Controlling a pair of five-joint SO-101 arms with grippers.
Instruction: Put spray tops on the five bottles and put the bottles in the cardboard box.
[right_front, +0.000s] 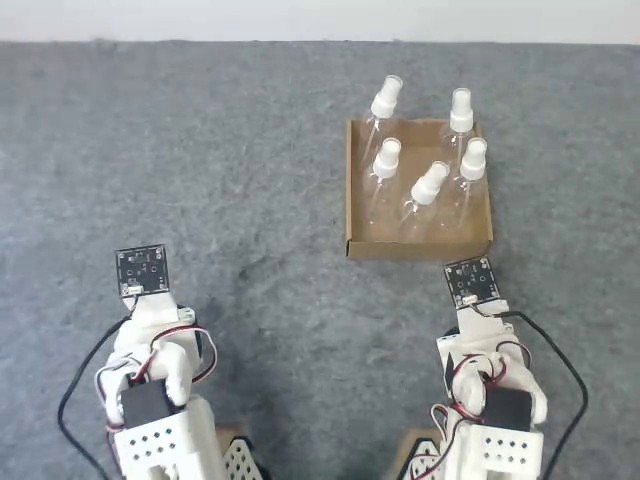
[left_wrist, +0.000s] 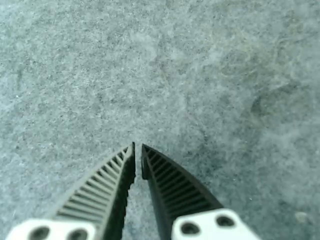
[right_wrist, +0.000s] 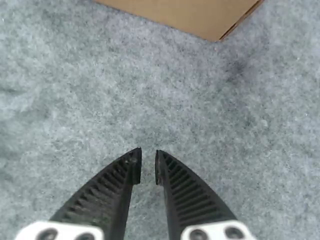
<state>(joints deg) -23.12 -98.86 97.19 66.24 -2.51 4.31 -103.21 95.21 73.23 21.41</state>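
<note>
At near left, left arm (right_front: 150, 350) is parked over bare grey carpet (right_front: 200, 150), well apart from the work. The left gripper (left_wrist: 138, 146) has its jaws narrow, a sliver of gap at the tips, holding nothing.

Right of centre, toward the far side, is the cardboard box (right_front: 420, 248). All five bottles (right_front: 378, 195) look to be inside it, each with a white spray top (right_front: 386, 158) on. The middle and far-left bottles lean; the others are roughly upright. The far pair's tops overlap the far wall from above, so I can't confirm their bases sit fully in.

At near right, right arm (right_front: 490, 370) has its wrist just near the box's near-right corner. The right gripper (right_wrist: 147, 151) has its jaws narrow and is empty, with the box edge (right_wrist: 190, 15) just beyond it.

Judgement: the task reads as done, so the step in hand is verify and hold clear.
- Check that each top is seated square, not cocked; I can't tell from here.
- Any right arm move should back off toward the near side first; swinging sideways risks clipping the box wall.
- Don't fix a leaning bottle unless its top is loose; poking in could topple its neighbours.
</note>
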